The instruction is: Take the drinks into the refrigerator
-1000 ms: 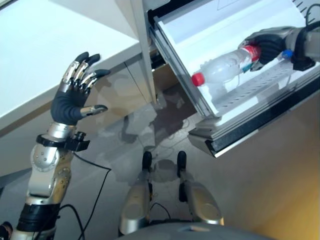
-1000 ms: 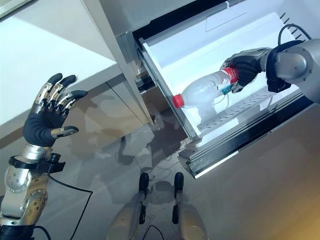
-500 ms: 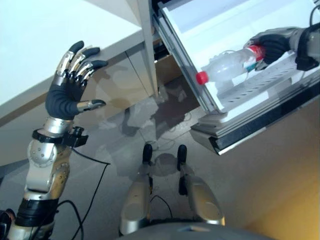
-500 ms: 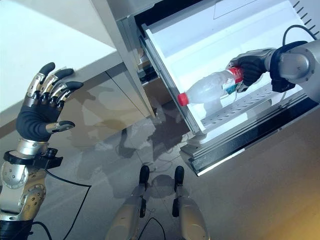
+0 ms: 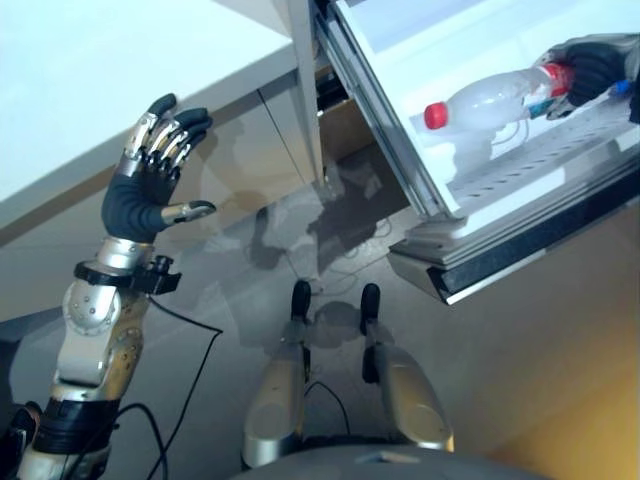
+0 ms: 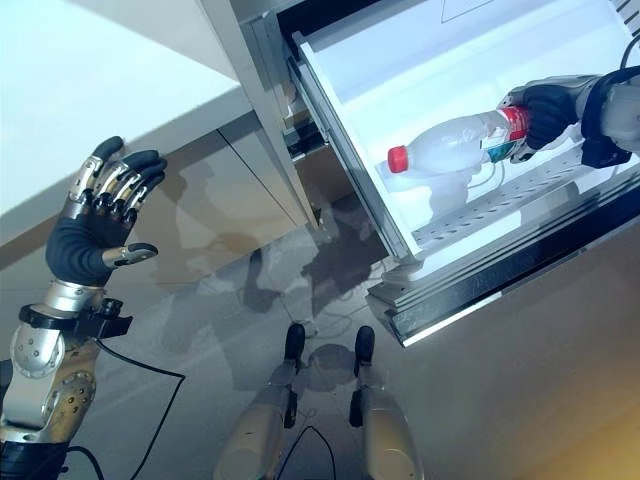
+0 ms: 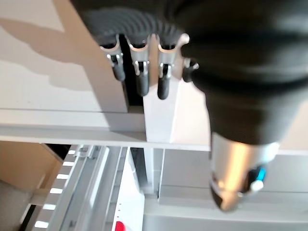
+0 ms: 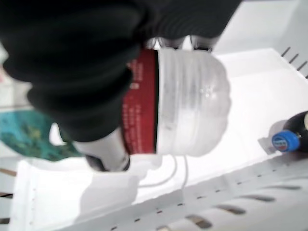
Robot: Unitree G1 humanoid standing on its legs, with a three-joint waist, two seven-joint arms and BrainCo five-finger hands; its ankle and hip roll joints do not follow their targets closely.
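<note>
A clear plastic bottle [image 6: 450,148] with a red cap [image 5: 435,115] and a red label [image 8: 139,110] is held on its side over the white refrigerator drawer. My right hand [image 6: 548,108] is shut on the bottle's base end, seen close in the right wrist view as my right hand [image 8: 72,72]. A dark bottle with a blue cap [image 8: 285,140] lies further along the drawer. My left hand [image 5: 150,185] is raised with straight fingers [image 7: 137,77] beside the white cabinet, holding nothing.
The open refrigerator drawer [image 6: 480,290] juts out at the right with a dark lower edge. A white cabinet panel [image 5: 100,90] and its grey post [image 6: 265,120] stand at the left. Tan floor [image 6: 200,270] lies between them.
My right hand has carried the bottle further right and up along the drawer. The left hand has stayed raised and open; the camera has shifted a little.
</note>
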